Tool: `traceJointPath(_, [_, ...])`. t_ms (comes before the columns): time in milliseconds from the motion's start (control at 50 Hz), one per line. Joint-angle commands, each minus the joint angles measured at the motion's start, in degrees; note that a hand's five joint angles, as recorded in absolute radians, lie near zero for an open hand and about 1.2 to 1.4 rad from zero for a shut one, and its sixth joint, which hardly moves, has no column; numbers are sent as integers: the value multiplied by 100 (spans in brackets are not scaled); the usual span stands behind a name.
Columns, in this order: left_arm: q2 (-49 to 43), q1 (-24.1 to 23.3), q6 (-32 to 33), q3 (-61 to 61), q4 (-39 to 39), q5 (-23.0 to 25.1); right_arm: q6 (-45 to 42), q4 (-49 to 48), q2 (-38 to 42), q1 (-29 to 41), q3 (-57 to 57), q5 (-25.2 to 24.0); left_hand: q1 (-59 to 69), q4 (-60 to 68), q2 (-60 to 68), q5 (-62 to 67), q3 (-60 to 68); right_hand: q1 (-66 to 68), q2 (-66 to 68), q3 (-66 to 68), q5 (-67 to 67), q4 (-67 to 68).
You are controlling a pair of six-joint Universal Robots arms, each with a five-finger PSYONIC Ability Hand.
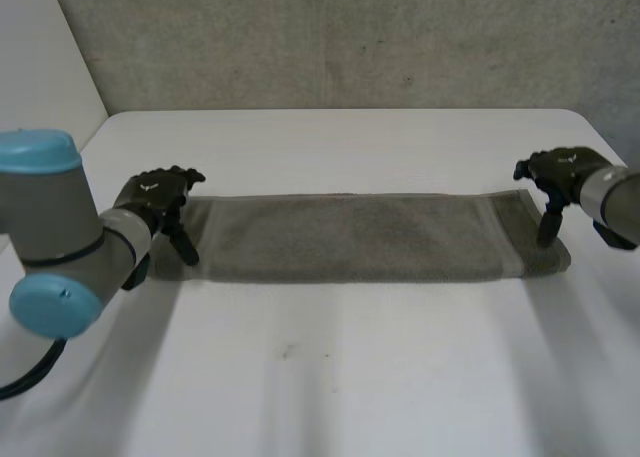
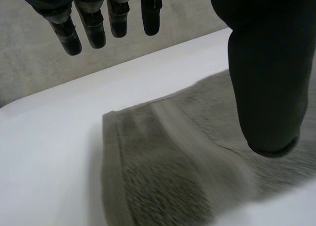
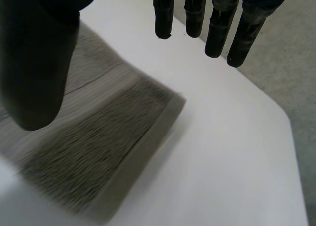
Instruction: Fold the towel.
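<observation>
On white counter, before grey concrete wall, towel lies flat as long strip. Left hand at its left end, right hand at right end; both hands spread wide, gripping nothing.

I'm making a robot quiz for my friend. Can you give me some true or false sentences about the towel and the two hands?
1. The towel lies flat in a long strip on the white table. True.
2. The left hand is over the middle of the towel. False: it is at the towel's end on the robot's left.
3. The right hand is at the towel's other end. True.
4. The left hand has the towel bunched in a fist. False: in the left wrist view its fingers are straight and hold nothing.
5. The towel is bright red. False: it is greyish.
</observation>
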Motion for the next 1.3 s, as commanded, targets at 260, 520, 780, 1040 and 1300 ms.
traceJointPath(260, [1395,-561,-294,-1840,1683,-23,-409,-2452,-630,-201,2882,-291,-7,43,43,-191,37,1449,1338,1363,1430,1274])
traceJointPath(520, [1413,-508,-330,-1937,1718,-23,-903,-2452,-225,-412,2601,-159,-7,43,43,-191,37,6659,6547,6573,6639,6483])
traceJointPath(780, [1447,-490,-321,-1893,1692,-14,-1799,-2206,-673,-1704,2205,-9,-7,43,43,-191,37,6659,6547,6573,6639,6483])
traceJointPath(1040, [1817,-552,-347,-797,1167,-23,-1634,-1476,-972,-390,703,88,-7,43,43,-191,37,6659,6547,6573,6639,6483])
traceJointPath(1300, [1949,-728,-1033,111,216,-49,-1325,-2153,-304,3148,623,70,-7,43,43,-191,37,6659,6547,6573,6639,6483])
